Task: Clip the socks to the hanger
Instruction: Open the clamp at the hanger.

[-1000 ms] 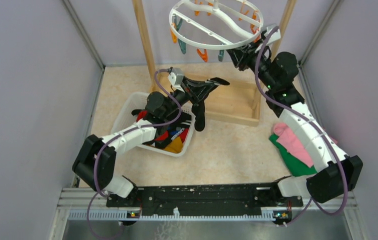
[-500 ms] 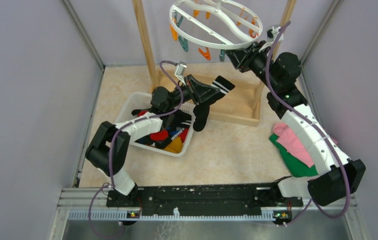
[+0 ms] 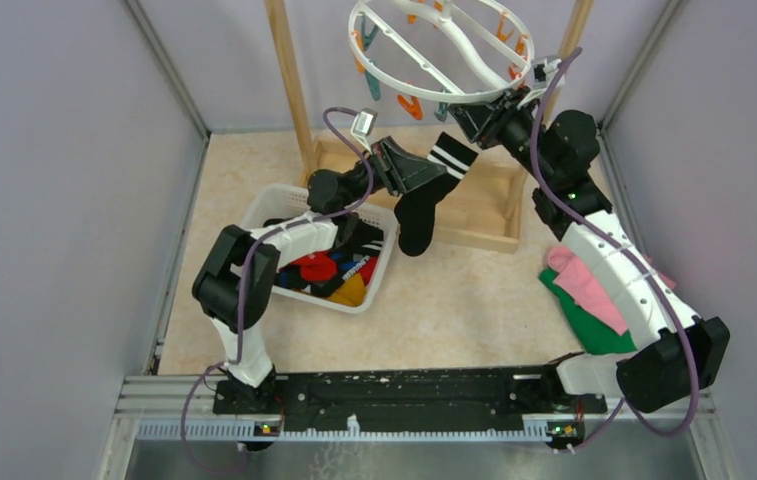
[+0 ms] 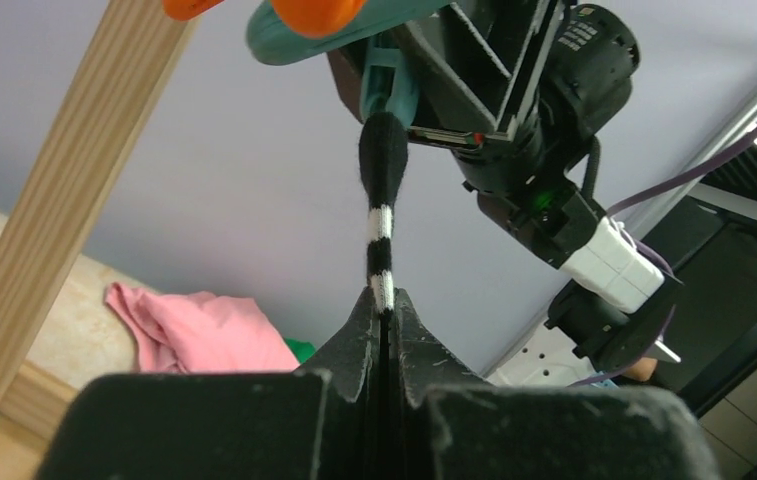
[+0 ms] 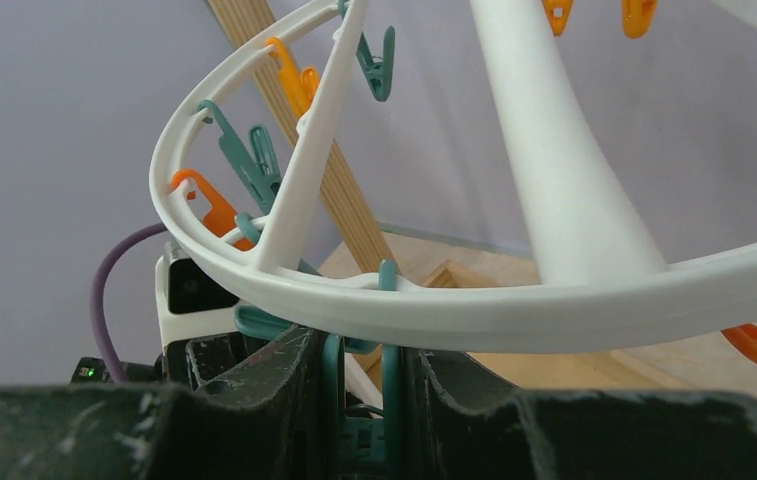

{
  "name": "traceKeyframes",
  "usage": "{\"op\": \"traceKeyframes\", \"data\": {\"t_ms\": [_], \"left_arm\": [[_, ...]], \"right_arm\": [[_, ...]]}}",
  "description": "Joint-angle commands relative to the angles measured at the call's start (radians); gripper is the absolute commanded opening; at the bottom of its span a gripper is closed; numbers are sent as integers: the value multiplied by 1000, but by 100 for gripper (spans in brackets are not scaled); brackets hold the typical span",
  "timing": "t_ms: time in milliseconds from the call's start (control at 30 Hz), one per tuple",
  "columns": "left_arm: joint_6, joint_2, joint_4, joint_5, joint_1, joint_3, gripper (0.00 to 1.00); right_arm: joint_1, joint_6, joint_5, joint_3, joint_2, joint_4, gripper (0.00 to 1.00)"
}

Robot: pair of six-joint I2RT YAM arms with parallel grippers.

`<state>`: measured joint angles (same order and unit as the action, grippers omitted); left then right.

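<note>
Black striped sock (image 4: pixel 382 195), pinched in the closed left claw (image 4: pixel 384 300), touches a teal peg (image 4: pixel 386 85) at top centre; the right claw (image 5: pixel 362 400) clamps that peg under the white hanger (image 5: pixel 574 305).

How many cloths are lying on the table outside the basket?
2: a pink cloth lies over a green cloth, both tucked against the right arm. The arm may hide more.

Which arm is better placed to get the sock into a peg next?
Left. The left gripper is shut on the striped sock, its tip at the teal peg. The right gripper clamps that peg under the hanger, so it likely just holds.
</note>
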<state>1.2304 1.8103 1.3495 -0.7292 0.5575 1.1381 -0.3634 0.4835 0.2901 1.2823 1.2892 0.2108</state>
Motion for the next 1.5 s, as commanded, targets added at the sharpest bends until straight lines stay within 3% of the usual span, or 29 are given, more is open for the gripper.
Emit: {"op": "traceKeyframes", "data": {"t_ms": [0, 1467], "left_arm": [[81, 35, 141, -3, -4, 45, 0], [205, 145, 250, 20, 27, 163, 0]], "right_arm": [[6, 28, 21, -10, -29, 43, 0], [11, 70, 55, -70, -28, 108, 0]]}}
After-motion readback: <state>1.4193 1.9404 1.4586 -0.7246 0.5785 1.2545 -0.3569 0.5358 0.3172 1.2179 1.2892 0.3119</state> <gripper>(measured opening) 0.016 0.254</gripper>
